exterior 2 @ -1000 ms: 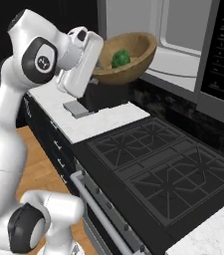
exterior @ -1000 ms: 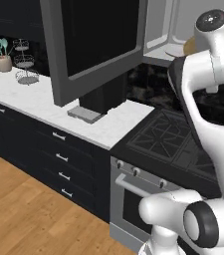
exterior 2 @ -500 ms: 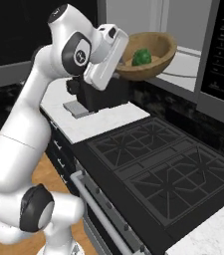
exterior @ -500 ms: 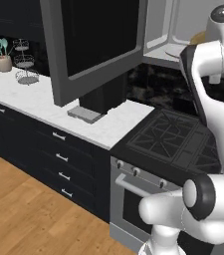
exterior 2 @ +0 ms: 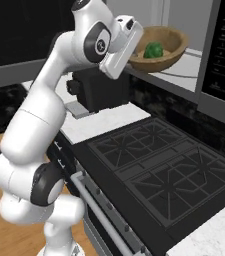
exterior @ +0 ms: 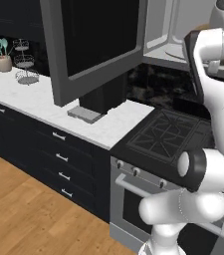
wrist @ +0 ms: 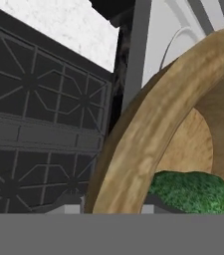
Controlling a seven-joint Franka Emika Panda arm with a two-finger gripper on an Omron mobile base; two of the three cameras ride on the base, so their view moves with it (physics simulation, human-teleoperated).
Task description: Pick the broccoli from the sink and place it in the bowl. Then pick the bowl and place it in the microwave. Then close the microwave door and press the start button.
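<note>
Left to right: wood floor [exterior: 29,214], dark drawers [exterior: 58,159] under the white marble table [exterior: 39,97], the open microwave door [exterior: 96,45], then the black stove [exterior 2: 169,170]. The tool [exterior 2: 134,52] clamps the bowl [exterior 2: 166,47] by its rim (fingers mostly hidden) at the microwave [exterior: 170,25] opening; the broccoli [exterior 2: 154,50] lies inside the bowl.

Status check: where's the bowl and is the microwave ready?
Gripper shut on bowl rim, at the microwave opening. Broccoli inside the bowl. Microwave door wide open, nothing in the way.
</note>
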